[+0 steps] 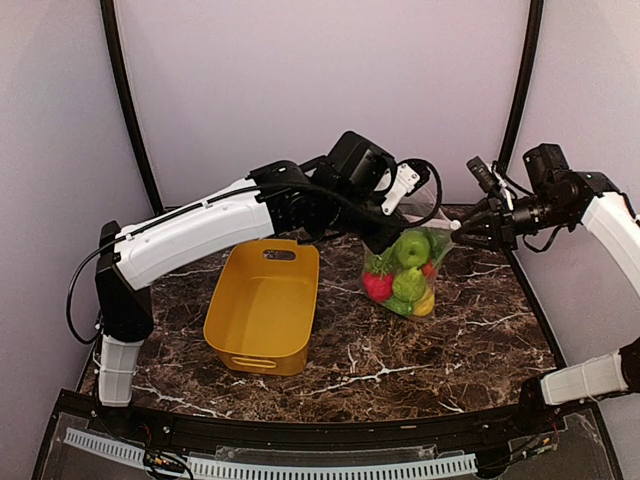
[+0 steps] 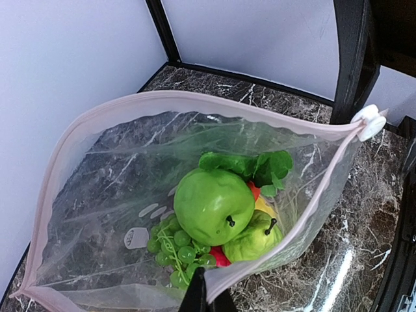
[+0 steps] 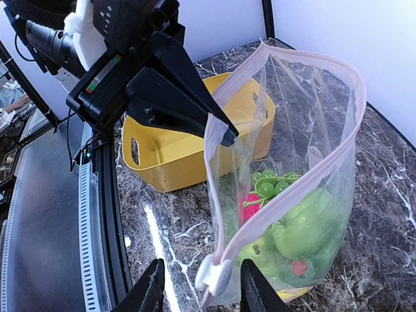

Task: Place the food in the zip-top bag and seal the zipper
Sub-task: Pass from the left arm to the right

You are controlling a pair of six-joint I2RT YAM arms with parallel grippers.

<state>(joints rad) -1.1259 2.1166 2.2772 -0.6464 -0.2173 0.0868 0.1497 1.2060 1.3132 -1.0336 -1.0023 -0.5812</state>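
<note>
We hold the zip-top bag [image 1: 405,272] upright by its top edge, its base hanging above the marble table [image 1: 460,345] at about 1 o'clock from the table's middle. The food [image 1: 411,250] lies heaped at the bottom, which keeps the weight low and the mouth uppermost. The yellow tub [image 1: 262,305] stands at the bag's 9 o'clock, and we see no food in it, so we judge loading done and sealing next.

Our left gripper [image 1: 380,243] is clenched on the near rim of the mouth, partway between its corners, anchoring that side so the zipper [image 2: 195,96] has something to pull against. The mouth gapes wide and is unsealed.

Our right gripper [image 1: 465,232] comes in at the bag's 2 o'clock corner, where the white slider [image 3: 213,276] sits. Its jaws are released, one on each side of the slider with a gap both ways, grasping nothing. We judge this is staging to pinch the slider and draw it toward the left gripper.
</note>
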